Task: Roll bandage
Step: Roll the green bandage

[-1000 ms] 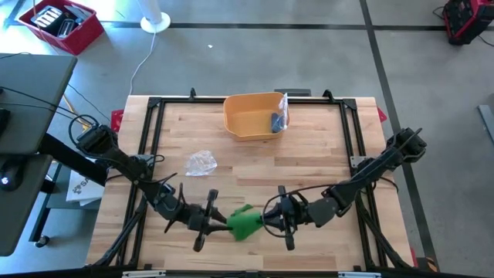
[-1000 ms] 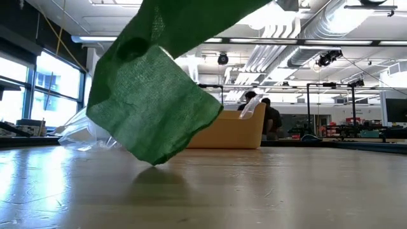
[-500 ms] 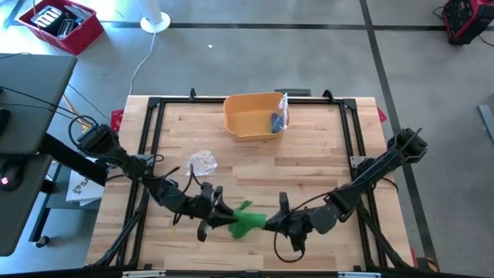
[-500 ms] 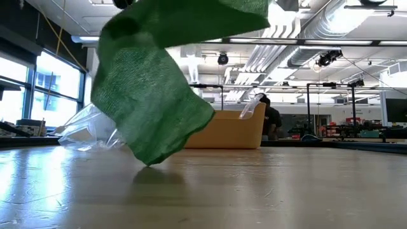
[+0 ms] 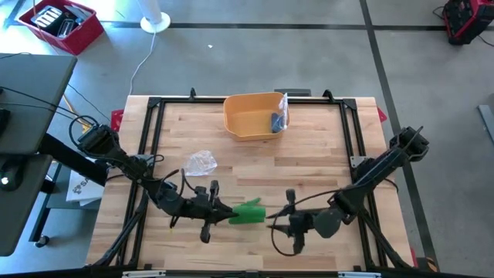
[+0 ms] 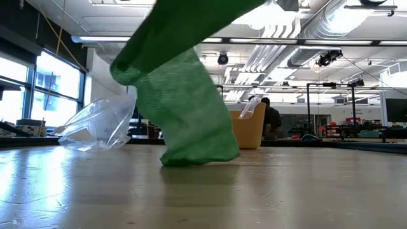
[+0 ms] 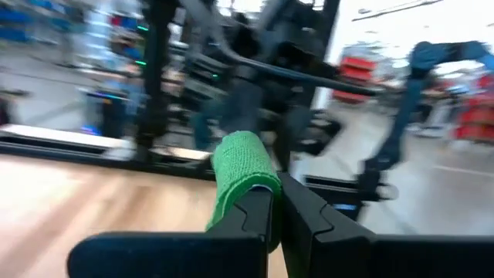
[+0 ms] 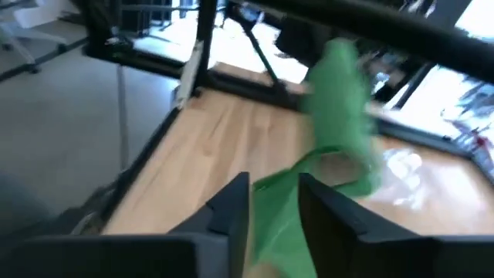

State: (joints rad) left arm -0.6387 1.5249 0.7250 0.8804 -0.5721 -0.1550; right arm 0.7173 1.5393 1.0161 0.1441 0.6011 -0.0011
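Bandage (image 5: 248, 212) hangs near the front edge of the worktop (image 5: 309, 166). Left gripper (image 5: 220, 215) pinches one end tight so it cannot slip. Right gripper (image 5: 275, 228) has its fingers apart, with loose green cloth just beyond their tips.

green bandage (image 5: 248, 212); yellow bin (image 5: 253, 116)
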